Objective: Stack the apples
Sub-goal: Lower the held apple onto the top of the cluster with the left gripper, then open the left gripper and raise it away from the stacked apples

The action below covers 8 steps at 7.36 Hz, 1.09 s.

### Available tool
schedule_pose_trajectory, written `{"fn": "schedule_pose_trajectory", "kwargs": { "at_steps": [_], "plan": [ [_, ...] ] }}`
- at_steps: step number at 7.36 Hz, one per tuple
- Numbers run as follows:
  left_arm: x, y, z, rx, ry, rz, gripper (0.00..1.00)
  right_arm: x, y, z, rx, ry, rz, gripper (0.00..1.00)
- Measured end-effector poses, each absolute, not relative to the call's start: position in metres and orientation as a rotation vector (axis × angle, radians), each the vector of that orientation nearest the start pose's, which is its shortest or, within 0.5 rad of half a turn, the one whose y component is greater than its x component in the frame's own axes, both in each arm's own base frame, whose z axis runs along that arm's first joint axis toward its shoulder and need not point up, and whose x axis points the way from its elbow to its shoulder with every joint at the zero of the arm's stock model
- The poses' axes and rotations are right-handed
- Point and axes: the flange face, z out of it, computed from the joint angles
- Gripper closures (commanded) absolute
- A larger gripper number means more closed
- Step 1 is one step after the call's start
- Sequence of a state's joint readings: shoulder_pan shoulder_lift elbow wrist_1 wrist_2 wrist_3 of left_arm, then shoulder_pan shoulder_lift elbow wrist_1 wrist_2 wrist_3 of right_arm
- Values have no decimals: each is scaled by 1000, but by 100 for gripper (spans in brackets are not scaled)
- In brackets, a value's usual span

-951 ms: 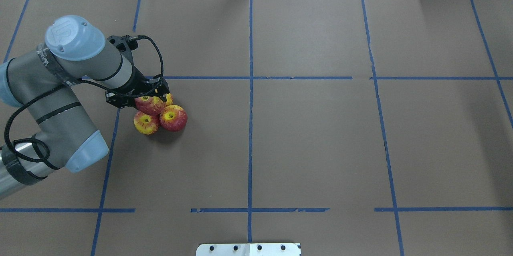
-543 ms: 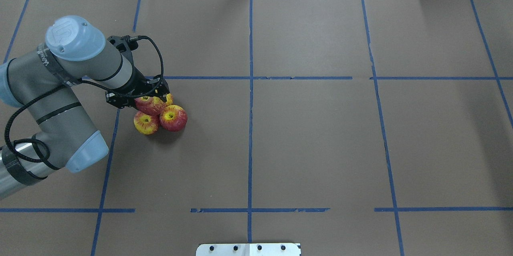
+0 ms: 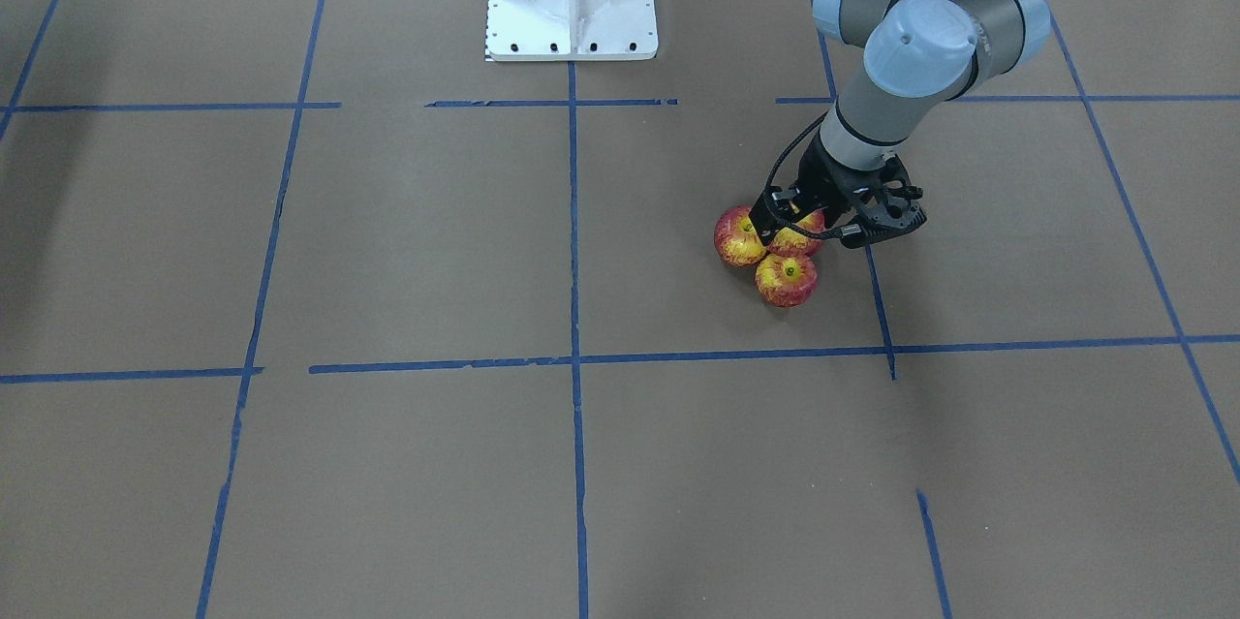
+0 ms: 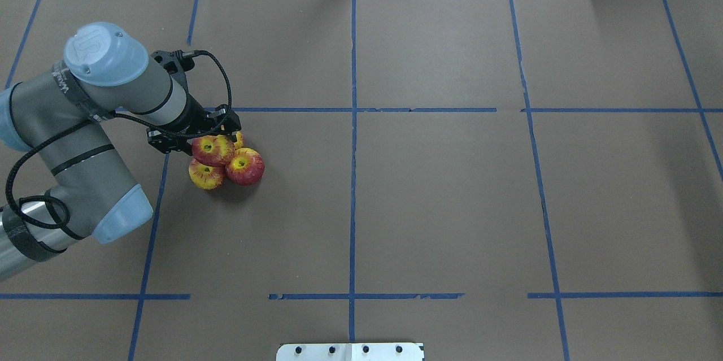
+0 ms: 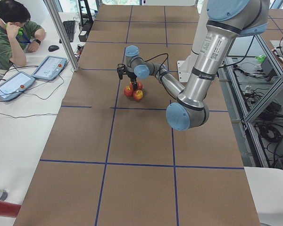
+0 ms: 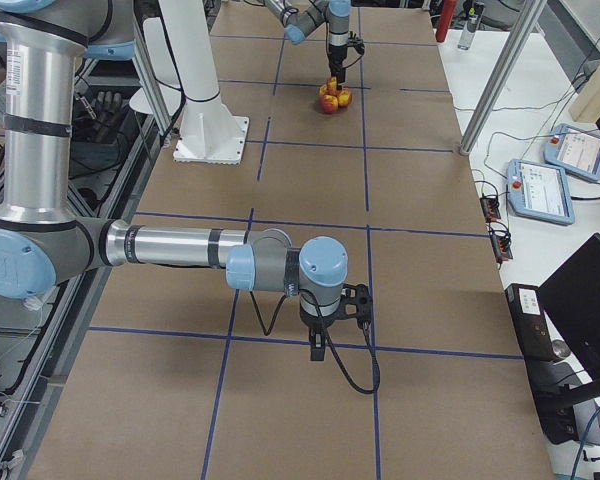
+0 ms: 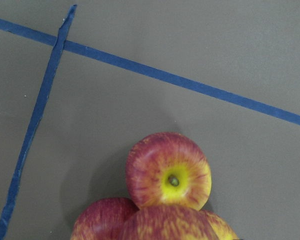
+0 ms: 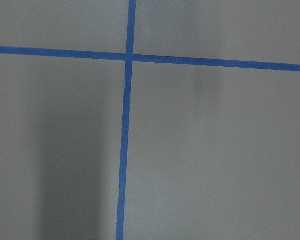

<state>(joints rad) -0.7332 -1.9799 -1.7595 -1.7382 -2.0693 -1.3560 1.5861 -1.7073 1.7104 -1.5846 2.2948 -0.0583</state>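
Four apples [image 4: 244, 166] form one pile. Three sit on the brown table [image 4: 452, 208], pressed together, and one of these is half hidden under the gripper in the overhead view. The top apple [image 4: 213, 149] rests on them with its yellow dimple facing up. The pile lies left of the robot's base, about midway between the robot's edge and the operators' edge.

There are two grippers. The left gripper [image 4: 196, 136] hangs right over the top apple with its jaws apart, one on either side of the fruit. Whether a finger touches the skin I cannot tell. The right gripper's jaws are apart too.

The left arm [image 4: 113, 84] is folded at the elbow, with its wrist pointing steeply down at the pile. The right arm [image 6: 180, 247] stretches low toward the table's right end, tool downward, well apart from the apples.
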Motion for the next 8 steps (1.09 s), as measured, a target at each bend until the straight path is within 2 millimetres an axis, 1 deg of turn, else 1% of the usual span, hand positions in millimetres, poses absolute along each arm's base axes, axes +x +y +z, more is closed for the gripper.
{"fn": "schedule_pose_trajectory", "kwargs": {
  "at_steps": [2,3,4,5,6,7,8],
  "plan": [
    [406,-481,322,-75,891,-291,1,74,-432,658,16,-724,-37,0],
    [400,-479,315,-64,904,-287,1,74,-432,658,16,-724,-37,0],
    [387,-481,305,-43,924,-291,1,74,-432,658,16,-724,-37,0],
    [360,-490,293,-6,947,-314,1,74,-432,658,16,-724,-37,0],
    [323,-507,283,50,964,-338,1,74,-432,658,16,-724,-37,0],
    [286,-521,284,114,961,-329,1,74,-432,658,16,-724,-37,0],
    [250,-526,299,175,932,-281,1,74,-432,658,16,-724,-37,0]
  ]
}}
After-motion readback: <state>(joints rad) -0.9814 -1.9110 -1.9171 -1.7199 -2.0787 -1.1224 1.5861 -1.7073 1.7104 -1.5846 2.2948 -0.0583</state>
